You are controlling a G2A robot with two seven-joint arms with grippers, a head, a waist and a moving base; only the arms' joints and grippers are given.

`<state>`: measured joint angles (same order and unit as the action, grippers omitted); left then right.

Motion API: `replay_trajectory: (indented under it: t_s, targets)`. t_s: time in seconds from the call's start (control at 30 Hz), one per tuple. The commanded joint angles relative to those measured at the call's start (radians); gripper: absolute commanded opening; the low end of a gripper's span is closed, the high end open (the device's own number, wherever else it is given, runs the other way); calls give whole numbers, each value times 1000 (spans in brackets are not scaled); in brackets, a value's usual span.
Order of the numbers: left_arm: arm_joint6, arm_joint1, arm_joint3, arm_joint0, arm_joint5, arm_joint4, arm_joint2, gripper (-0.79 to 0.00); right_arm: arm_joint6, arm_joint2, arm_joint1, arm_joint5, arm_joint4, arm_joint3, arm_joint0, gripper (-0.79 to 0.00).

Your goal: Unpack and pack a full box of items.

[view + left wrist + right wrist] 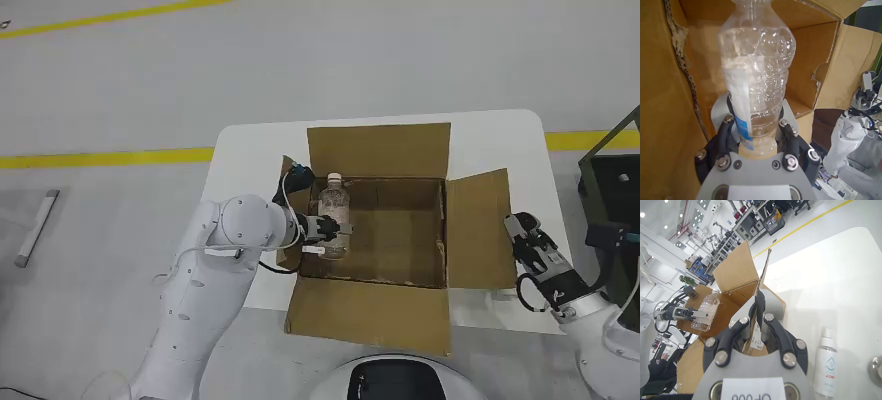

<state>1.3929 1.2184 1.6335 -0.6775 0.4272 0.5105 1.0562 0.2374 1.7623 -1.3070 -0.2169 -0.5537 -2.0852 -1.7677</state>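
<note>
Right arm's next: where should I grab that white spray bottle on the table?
Grip the spray bottle mid-body, below its narrower cap: the sides there are straight and even. It's on the table right beside the right gripper, so approach from that side, opening first.

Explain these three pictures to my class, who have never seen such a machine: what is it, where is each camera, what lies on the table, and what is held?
This is a two-armed robot at a white table. One picture looks down from above its arms. The other two come from a camera on each wrist. On the table stands an open cardboard box, flaps spread. The left gripper clamps a clear plastic bottle over the box, near its wall. The right gripper, shut and empty, sits beside the box's opposite flap. A small white spray bottle rests on the table near it.
</note>
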Motion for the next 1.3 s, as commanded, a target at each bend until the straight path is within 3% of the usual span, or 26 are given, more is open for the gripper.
replay_trajectory:
  t_s: [0.0, 0.43, 0.87, 1.27]
  targets:
    - [0, 0, 0, 0, 0, 0, 0, -785, -2, 1, 1, 0, 0, -1, 0, -785]
    - [-41, 5, -29, -24, 11, -25, -31, -785, -10, -12, 5, -5, -30, -2, 6, -785]
    - [-81, 39, -172, 74, 81, 16, -195, -785, -11, -22, 9, 1, -29, -4, 12, -785]
    - [-107, 61, -294, 125, 106, 24, -270, -785, -8, -25, 13, 4, -28, -2, 16, -785]
